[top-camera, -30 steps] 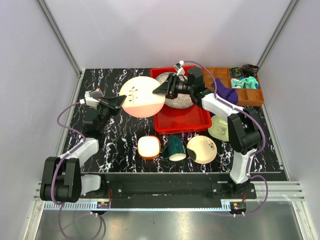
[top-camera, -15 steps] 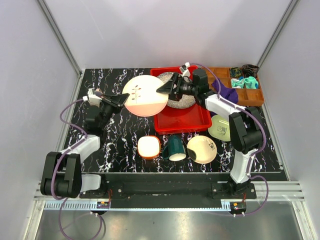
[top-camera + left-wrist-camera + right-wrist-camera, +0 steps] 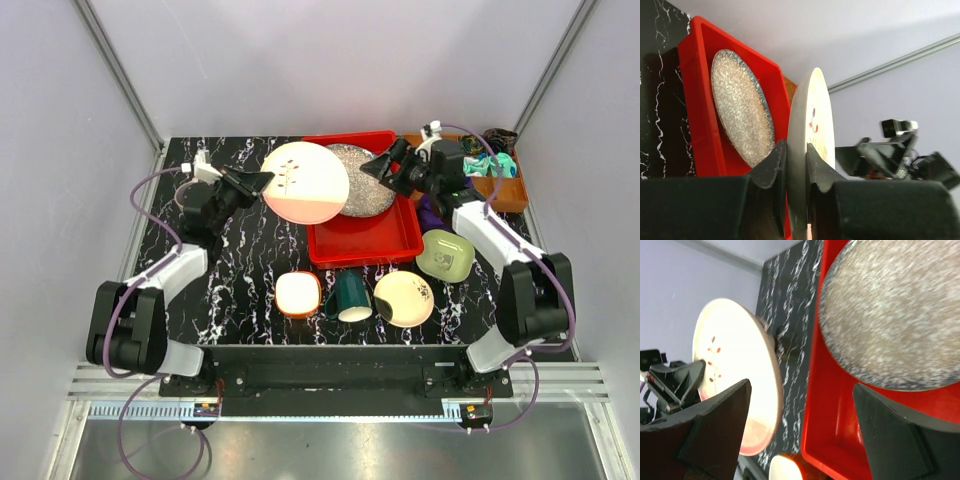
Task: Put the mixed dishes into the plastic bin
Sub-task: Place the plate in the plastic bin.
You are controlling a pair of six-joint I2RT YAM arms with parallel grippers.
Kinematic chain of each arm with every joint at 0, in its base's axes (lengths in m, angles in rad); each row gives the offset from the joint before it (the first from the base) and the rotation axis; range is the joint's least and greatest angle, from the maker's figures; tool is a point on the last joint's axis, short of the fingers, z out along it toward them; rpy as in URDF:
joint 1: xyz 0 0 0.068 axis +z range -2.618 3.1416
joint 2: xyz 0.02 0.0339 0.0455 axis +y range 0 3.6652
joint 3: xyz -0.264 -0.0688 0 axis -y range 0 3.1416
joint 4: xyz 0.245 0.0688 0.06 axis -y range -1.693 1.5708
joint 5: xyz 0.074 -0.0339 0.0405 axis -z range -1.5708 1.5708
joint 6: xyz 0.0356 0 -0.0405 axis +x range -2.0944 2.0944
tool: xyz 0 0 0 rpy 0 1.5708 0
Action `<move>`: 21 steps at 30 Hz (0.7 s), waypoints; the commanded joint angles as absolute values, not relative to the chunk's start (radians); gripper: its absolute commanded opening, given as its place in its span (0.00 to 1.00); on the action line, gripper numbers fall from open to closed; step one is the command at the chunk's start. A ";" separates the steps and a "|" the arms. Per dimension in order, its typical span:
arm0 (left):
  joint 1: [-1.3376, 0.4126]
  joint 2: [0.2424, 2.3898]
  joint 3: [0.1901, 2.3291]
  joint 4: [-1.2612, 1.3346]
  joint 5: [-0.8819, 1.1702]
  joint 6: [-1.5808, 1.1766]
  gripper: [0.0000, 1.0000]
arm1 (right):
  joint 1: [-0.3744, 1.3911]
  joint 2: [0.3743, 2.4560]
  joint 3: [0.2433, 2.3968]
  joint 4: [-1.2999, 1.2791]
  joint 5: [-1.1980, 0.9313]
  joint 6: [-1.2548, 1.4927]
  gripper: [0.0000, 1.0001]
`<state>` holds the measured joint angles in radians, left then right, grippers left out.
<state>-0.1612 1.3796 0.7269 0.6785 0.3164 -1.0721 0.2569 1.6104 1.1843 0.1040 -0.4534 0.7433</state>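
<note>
My left gripper is shut on the rim of the pink-cream plate, held roughly flat above the left rim of the red plastic bin. In the left wrist view the jaws pinch the plate from both sides. The speckled grey plate leans inside the bin at the back. My right gripper hangs open over the bin's back right corner and holds nothing. On the table in front of the bin stand an orange-white bowl, a dark green mug, a pale yellow plate and a light green bowl.
A brown compartmented tray with teal cloths sits at the back right, and a purple cloth lies in it. Grey walls with metal posts close in the table on three sides.
My left gripper carried the pink-cream plate right, to the bin's left rim. My right gripper opened wide and drew back to the right, away from the pink-cream plate.
</note>
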 commanded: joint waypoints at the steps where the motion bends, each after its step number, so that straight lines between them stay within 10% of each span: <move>1: -0.204 1.436 0.860 0.744 0.315 -1.026 0.00 | 0.244 1.487 1.152 0.054 -0.296 0.661 0.93; 21: -0.328 1.856 1.354 0.577 0.264 -0.956 0.00 | 0.238 1.236 1.023 -0.094 -0.206 0.597 0.95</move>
<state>-0.3054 1.8301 1.2129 0.4461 0.2810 -0.9157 0.2394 1.2907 1.0351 -0.0891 -0.2283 0.6212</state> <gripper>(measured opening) 0.160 0.943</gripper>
